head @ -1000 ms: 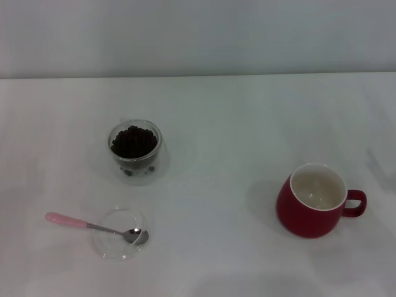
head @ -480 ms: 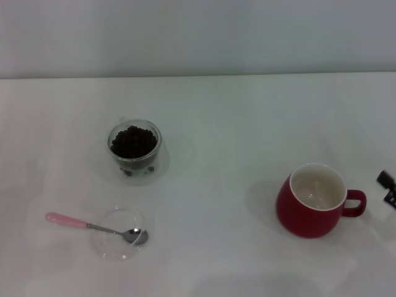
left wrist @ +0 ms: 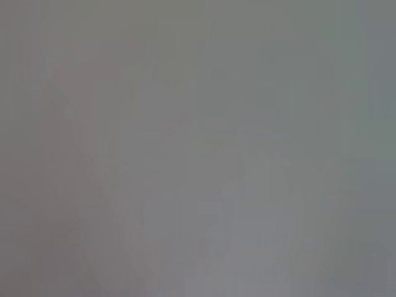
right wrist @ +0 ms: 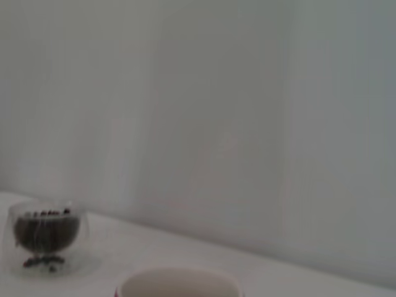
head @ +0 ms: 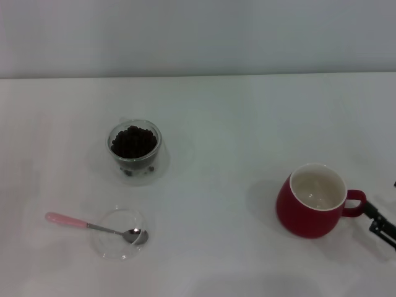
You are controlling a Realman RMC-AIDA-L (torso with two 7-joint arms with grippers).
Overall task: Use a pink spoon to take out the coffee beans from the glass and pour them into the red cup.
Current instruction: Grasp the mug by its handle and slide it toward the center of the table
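The pink spoon [head: 93, 226] lies at the front left of the table, its metal bowl resting in a flat clear glass dish [head: 120, 234] and its pink handle pointing left. The glass [head: 135, 150] holding the coffee beans [head: 133, 142] stands behind it; it also shows in the right wrist view [right wrist: 46, 234]. The red cup [head: 312, 201] stands at the right with its handle to the right and a white, empty inside; its rim shows in the right wrist view [right wrist: 179, 283]. My right gripper [head: 380, 223] shows as a dark tip at the right edge, just beside the cup's handle. The left gripper is out of view.
The white table [head: 223, 124] ends at a pale wall behind. The left wrist view shows only a plain grey blur.
My right gripper has come in from the right edge and moved down and left towards the red cup's handle. The cup, glass and spoon have not moved.
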